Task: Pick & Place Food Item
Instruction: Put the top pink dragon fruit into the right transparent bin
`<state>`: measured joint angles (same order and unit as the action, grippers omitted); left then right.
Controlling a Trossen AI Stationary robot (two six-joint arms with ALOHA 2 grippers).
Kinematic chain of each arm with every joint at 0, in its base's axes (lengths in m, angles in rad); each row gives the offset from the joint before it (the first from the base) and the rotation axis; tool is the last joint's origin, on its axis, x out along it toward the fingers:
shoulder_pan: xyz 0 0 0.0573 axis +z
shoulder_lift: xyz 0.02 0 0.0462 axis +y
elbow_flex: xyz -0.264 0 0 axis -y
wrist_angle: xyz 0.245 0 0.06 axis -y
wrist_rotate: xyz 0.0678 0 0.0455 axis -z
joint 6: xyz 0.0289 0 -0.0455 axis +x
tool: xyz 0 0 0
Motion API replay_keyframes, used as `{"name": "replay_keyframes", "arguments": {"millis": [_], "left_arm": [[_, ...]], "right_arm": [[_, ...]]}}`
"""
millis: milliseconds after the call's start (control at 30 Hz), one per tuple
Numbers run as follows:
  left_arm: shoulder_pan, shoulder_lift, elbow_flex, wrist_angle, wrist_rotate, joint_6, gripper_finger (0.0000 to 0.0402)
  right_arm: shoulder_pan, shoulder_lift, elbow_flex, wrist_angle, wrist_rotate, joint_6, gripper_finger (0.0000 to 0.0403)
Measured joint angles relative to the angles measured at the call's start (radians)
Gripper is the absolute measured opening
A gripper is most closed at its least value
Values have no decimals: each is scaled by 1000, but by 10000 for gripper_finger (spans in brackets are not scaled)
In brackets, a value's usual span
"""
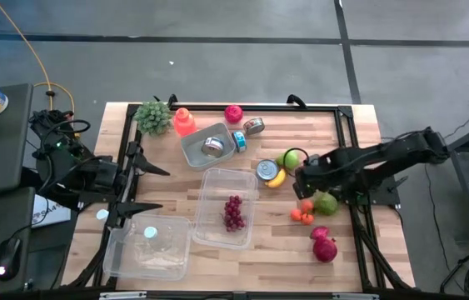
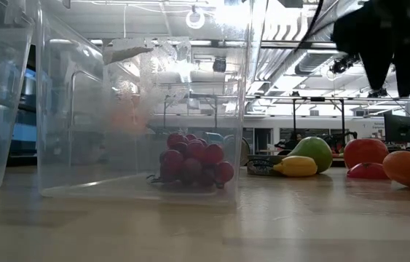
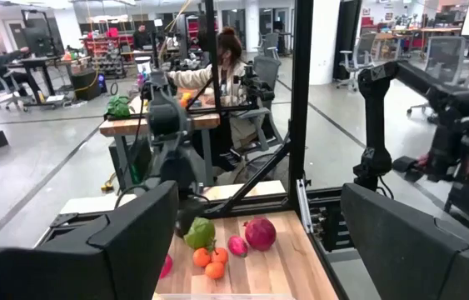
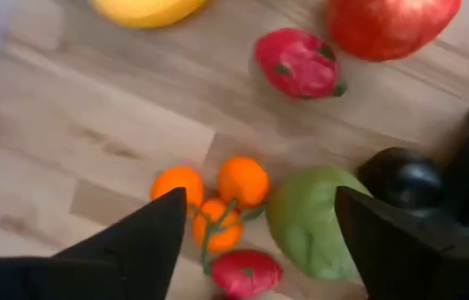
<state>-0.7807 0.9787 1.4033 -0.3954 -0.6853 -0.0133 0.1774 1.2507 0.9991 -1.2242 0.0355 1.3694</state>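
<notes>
Hovering over the fruit cluster on the right side of the desk (image 1: 301, 250), my right end effector (image 1: 309, 185) hangs with its fingers (image 4: 138, 242) spread apart and nothing between them. From its wrist view I see, directly below the gap, a bunch of small oranges (image 4: 217, 200) on a stem, a green pear-like fruit (image 4: 309, 221) just beside them, and a small red fruit (image 4: 246, 273) touching the bunch's near edge. Farther off lie a dragon-fruit-like pink piece (image 4: 298, 62), a large red apple (image 4: 388, 25) and a yellow banana (image 4: 147, 10).

High view: a clear open container (image 1: 227, 208) at desk centre holds red grapes (image 1: 233, 212); a second clear container (image 1: 147, 247) sits near the left front. A grey bowl (image 1: 205, 146) with a tin inside stands behind them, with a green apple (image 1: 291, 158) and tins near it.

My left end effector (image 1: 138, 187) waits at the desk's left edge, fingers apart, empty.

Low view: grapes sit inside the clear tub; banana, green fruit and red fruits lie to the right, apart from it.

A person sits at a bench in the room beyond.
</notes>
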Motion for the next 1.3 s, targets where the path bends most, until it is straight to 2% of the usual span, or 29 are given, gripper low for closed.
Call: {"name": "replay_keyframes", "arguments": {"millis": [233,333,433,567,933,1067,1300], "left_arm": [[-1,0,0,-5,0,-10,327],[-1,0,0,-4,0,-11,327],[-1,0,0,-4,0,-11,327],[-1,0,0,-3,0,-10,327],[0,0,0,0,0,-9,327],[0,0,0,0,0,-9,327],[0,0,0,-5,0,-10,327]], "right_arm": [[-54,1,-144,159,12,-140,326],[-74,1,-198,232,-6,-184,326],[-126,1,-249,258,-85,-189,319],[-178,1,-296,295,-86,-220,308],[-307,48,-315,356,-45,-480,291],[-329,111,-315,412,-43,-612,290],[-329,226,-314,415,-63,-750,290]]}}
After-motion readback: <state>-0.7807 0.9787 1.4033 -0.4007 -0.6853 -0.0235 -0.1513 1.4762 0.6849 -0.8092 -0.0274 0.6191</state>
